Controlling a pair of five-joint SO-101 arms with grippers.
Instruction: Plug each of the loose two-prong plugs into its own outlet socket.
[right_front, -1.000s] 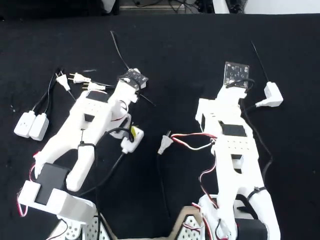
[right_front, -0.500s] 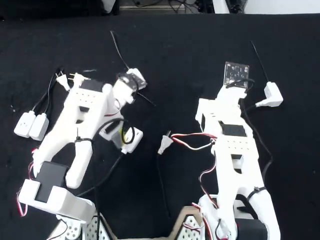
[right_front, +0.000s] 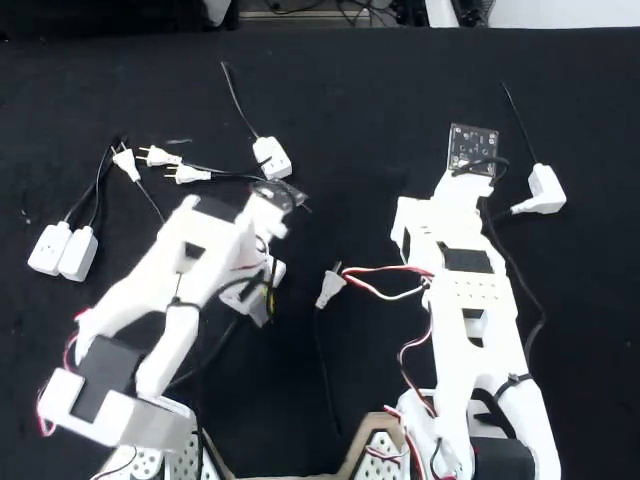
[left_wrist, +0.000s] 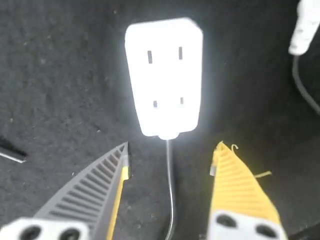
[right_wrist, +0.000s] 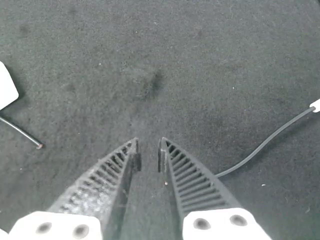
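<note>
Landmark: socket block (right_front: 272, 157), face up.
Left of it: three loose plugs (right_front: 160, 156), prongs bare, none seated.
Change: the left arm has drawn back off the landmark, which now lies uncovered. The arm sits on its near side.
The left gripper (left_wrist: 172, 150) is spread wide and empty, with a two-outlet block (left_wrist: 164, 75) just beyond its tips (cannot tell which block this is).
Judgement: nothing is carried, so fetching a plug comes first.
Right of the landmark and nearer: a fourth plug (right_front: 329, 289).
Well right: the right gripper (right_wrist: 148, 150), nearly pressed together, empty, unmoved.
</note>
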